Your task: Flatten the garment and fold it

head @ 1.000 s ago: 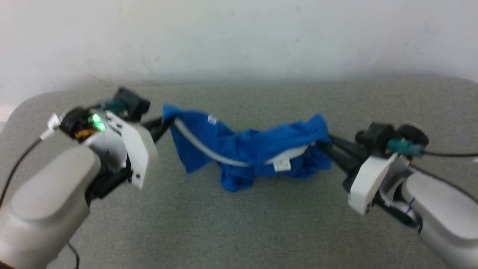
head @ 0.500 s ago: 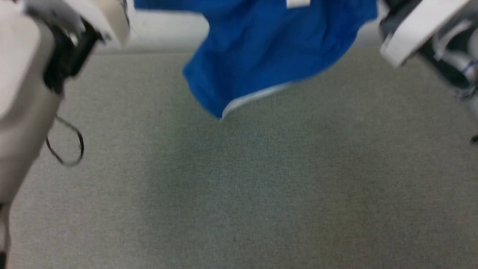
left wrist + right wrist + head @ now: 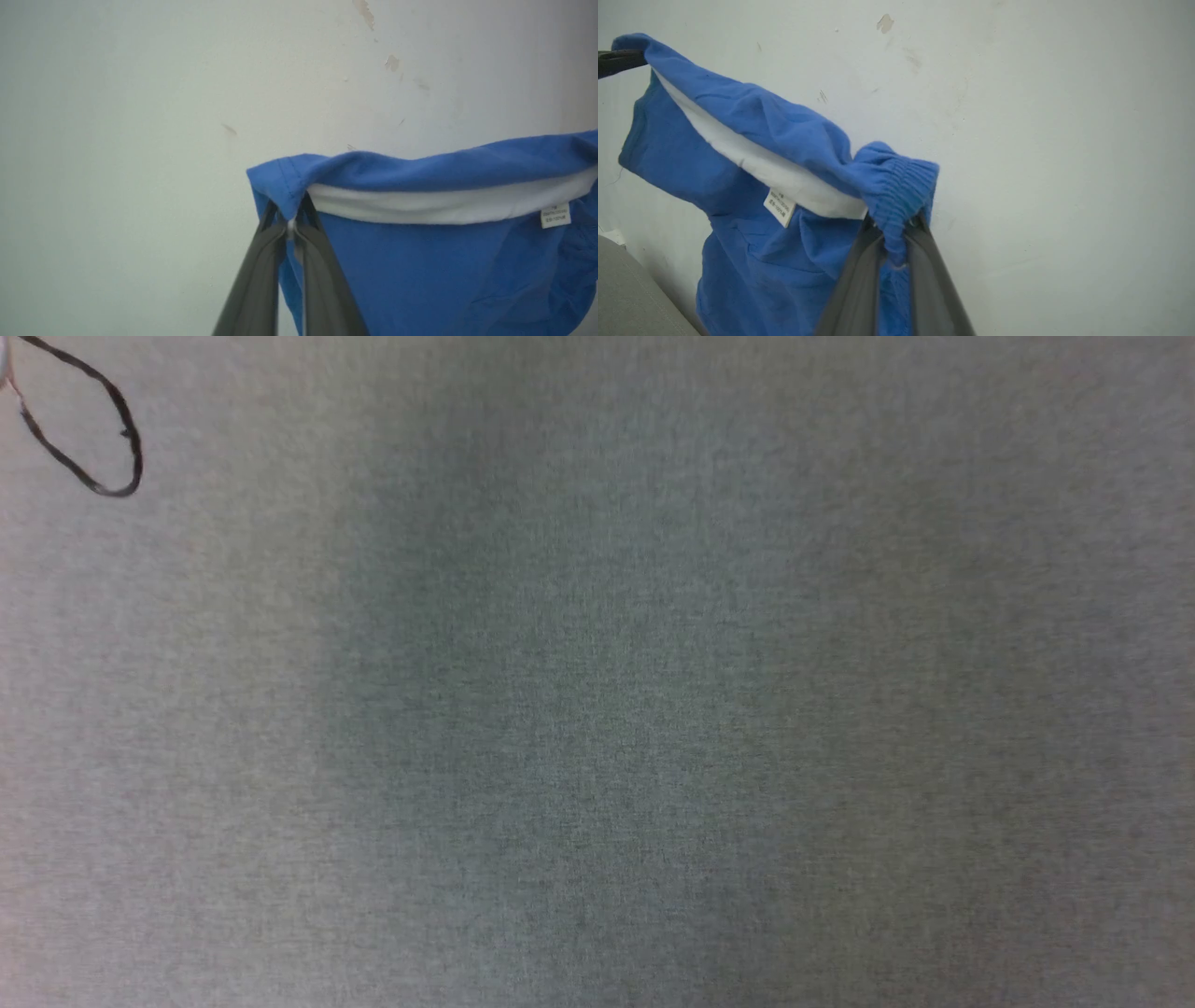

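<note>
Both claws are clamped on the shorts (image 3: 420, 261), which hang in the air between them in front of a pale wall (image 3: 140, 116). The left claw (image 3: 289, 215) has its fingers together on one blue corner, with only a thin fold of cloth between the tips. The right claw (image 3: 895, 224) pinches a bunched piece of the ribbed elastic waistband. From the left claw the top edge runs away to the side, with a white band under it and a small tag (image 3: 555, 215) farther along. Below the right claw the cloth drops in loose folds towards the desk (image 3: 626, 289), which lies low and to one side of that claw.

The step in hand looks like lifting the shorts to shake or stretch them open before laying them down.

- The left grip is shallow, so a sharp pull apart could drag the corner out and drop that side.
- The two claws appear to hold unlike parts, so the cloth may hang twisted and land creased or doubled over.
- The edge between the claws sags, and lowering it slack would trap folds underneath.
- A cable (image 3: 137, 448) loops over the desk and might catch the cloth.
</note>
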Robot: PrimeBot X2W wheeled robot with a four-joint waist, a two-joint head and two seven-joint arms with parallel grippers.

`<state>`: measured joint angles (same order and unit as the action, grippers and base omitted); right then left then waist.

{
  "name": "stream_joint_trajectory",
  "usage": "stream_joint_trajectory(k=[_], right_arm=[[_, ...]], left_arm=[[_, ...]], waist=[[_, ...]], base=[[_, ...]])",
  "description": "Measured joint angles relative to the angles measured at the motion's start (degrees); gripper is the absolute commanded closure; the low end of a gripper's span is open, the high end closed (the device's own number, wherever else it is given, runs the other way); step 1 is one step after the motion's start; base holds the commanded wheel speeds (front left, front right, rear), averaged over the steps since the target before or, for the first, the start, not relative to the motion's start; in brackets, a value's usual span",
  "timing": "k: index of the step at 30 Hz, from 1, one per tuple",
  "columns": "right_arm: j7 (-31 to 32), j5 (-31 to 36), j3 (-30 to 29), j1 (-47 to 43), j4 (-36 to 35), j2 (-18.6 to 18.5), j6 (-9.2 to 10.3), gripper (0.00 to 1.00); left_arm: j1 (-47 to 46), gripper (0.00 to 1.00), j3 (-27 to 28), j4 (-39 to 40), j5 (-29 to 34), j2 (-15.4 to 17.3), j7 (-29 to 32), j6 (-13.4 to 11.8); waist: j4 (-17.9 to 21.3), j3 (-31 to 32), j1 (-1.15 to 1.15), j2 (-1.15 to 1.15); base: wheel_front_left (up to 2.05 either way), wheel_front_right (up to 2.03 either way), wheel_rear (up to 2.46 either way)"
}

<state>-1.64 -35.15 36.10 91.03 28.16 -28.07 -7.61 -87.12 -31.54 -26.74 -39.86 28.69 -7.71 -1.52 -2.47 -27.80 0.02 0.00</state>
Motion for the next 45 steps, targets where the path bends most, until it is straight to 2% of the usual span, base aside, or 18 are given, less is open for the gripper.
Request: stream_joint_trajectory(k=[5, 13, 19, 28, 36, 41, 45], right_arm=[[-2.58, 0.43, 3.41, -1.05, 2.08, 0.10, 0.00, 1.00], [-7.71, 0.34, 13.33, -16.35, 1.56, -0.70, 0.00, 1.00], [-10.07, -1.89, 18.72, -29.60, -1.64, -3.21, 0.00, 1.00], [-10.43, -3.86, 24.86, -48.64, -7.71, -6.87, -0.01, 1.00], [-7.67, -5.12, 24.15, -65.89, -13.36, -9.96, -0.02, 1.00], [-6.41, -5.14, 19.20, -76.25, -16.85, -11.00, -0.03, 1.00], [-5.32, -4.00, 13.91, -82.37, -19.79, -10.42, -0.03, 1.00]], left_arm=[[2.83, 1.00, -0.49, -1.97, -0.05, -0.33, -2.86, 0.49], [23.38, 1.00, 0.54, -1.47, -2.85, -0.64, -6.53, 0.29], [43.15, 1.00, 0.86, 3.16, -3.00, -0.34, -6.95, -1.76], [71.54, 1.00, 2.11, 13.02, -4.16, 2.50, -6.99, -5.97], [88.47, 1.00, 0.67, 20.23, -6.88, 4.13, -5.12, -11.17], [95.36, 1.00, -0.21, 22.98, -8.08, 4.69, -4.34, -12.70], [96.31, 1.00, -0.68, 24.75, -7.86, 5.65, -3.88, -13.23]], waist=[[-0.42, -2.39, 0.00, 0.00], [-0.70, 0.90, -0.02, 0.00], [-0.50, 5.40, -0.03, 0.01], [0.22, 14.02, -0.05, 0.01], [0.49, 21.76, -0.05, 0.01], [0.26, 25.73, -0.04, 0.01], [-0.38, 27.64, -0.04, 0.01]], base=[[0.00, 0.00, 0.00], [0.00, 0.00, 0.00], [0.00, 0.00, 0.00], [0.00, 0.00, 0.00], [0.00, 0.00, 0.00], [0.00, 0.00, 0.00], [0.00, 0.00, 0.00]])
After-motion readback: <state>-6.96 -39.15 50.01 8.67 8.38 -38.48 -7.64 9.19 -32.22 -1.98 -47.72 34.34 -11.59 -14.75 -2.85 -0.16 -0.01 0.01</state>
